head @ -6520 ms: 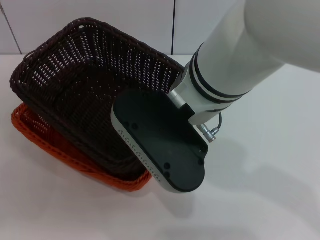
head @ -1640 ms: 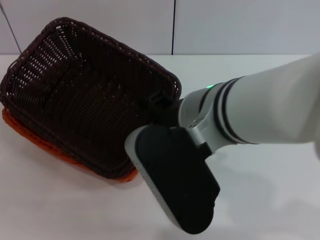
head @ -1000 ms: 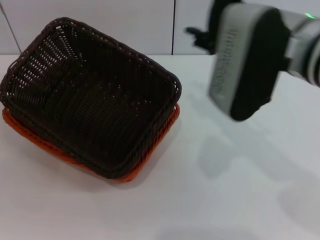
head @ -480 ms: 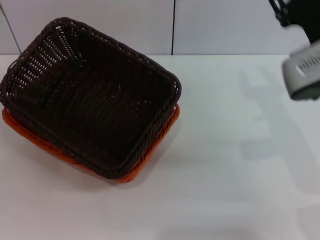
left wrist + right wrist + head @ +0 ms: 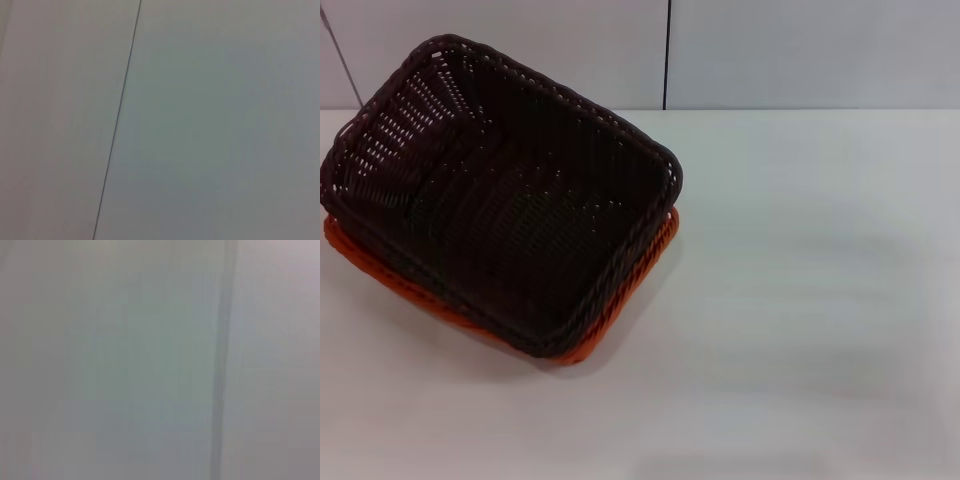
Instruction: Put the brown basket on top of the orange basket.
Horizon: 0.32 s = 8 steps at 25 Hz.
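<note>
The dark brown basket (image 5: 510,200) sits nested on top of the orange basket (image 5: 620,310) at the left of the white table in the head view. Only the orange basket's rim shows, along the brown basket's near and right sides. The two are turned at a slant to the table's edges. Neither gripper shows in any view. Both wrist views show only a plain pale wall with a thin dark seam.
The white table (image 5: 800,300) stretches to the right and front of the baskets. A white panelled wall with a dark vertical seam (image 5: 667,55) stands behind the table.
The right arm let go of the brown basket, lifted up and to the right, and has left the head view. The brown basket settled into the orange one and stays there.
</note>
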Tool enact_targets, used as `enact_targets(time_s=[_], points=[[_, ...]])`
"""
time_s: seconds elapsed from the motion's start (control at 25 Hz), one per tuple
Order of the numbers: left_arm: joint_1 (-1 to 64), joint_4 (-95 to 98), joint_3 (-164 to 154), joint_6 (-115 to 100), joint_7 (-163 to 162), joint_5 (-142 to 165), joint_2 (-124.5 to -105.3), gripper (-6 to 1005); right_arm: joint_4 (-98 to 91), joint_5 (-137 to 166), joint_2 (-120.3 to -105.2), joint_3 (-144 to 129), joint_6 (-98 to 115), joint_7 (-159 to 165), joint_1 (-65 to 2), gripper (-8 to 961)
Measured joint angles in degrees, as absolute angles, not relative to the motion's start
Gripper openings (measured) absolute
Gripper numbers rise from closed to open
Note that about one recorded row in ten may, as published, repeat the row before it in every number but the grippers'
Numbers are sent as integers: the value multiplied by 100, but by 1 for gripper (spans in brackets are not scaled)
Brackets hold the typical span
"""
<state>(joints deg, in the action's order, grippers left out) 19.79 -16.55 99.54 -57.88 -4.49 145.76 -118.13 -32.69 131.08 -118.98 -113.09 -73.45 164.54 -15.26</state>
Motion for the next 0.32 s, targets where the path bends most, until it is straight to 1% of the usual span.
enact_targets(time_s=[0.16, 0.32], points=[[1984, -1521, 9936, -5808, -456, 14579, -11837, 809, -3020, 12292, -11892, -11197, -7547, 16898, -1528, 647], [1965, -1473, 9930, -5809, -489, 14580, -11839, 809, -2908, 12147, -11891, -10969, -7680, 16902, -1505, 647]])
